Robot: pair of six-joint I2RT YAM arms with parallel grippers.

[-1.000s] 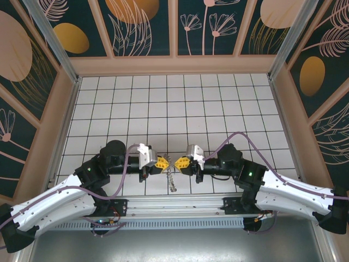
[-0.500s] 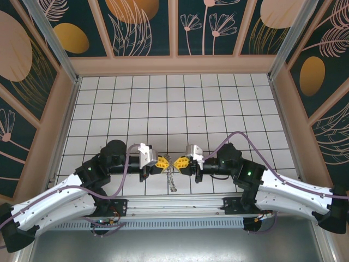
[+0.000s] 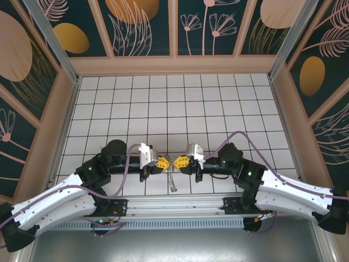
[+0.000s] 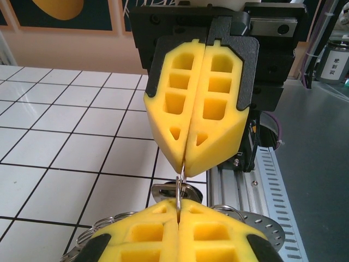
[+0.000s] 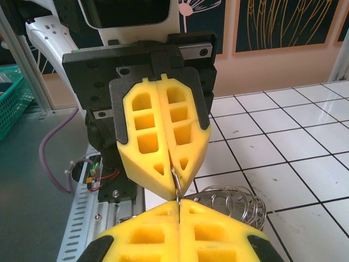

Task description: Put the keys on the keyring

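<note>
My left gripper (image 3: 167, 162) and right gripper (image 3: 176, 162) meet tip to tip well above the tiles near the front edge. Both are shut on one thin wire loop (image 4: 179, 188) of the keyring. In the left wrist view my left gripper (image 4: 180, 204) pinches the loop from below, and the right gripper (image 4: 186, 162) faces it. In the right wrist view my right gripper (image 5: 178, 203) holds the same loop (image 5: 176, 185) against the left gripper (image 5: 173, 173). The keyring (image 3: 173, 177) hangs under the tips, its small loops (image 5: 235, 203) bunched. The end of its metal strip hangs lowest.
A flat metal tab with a slot (image 4: 163, 191) sits just behind the pinched loop. The slotted metal rail (image 3: 174, 204) and the arm bases lie just in front of the grippers. White tiled floor (image 3: 174, 109) stretches to the far wall, boxed in by wooden side walls (image 3: 54, 120).
Both grippers are still tip to tip. Their hold on the wire loop is the same.
</note>
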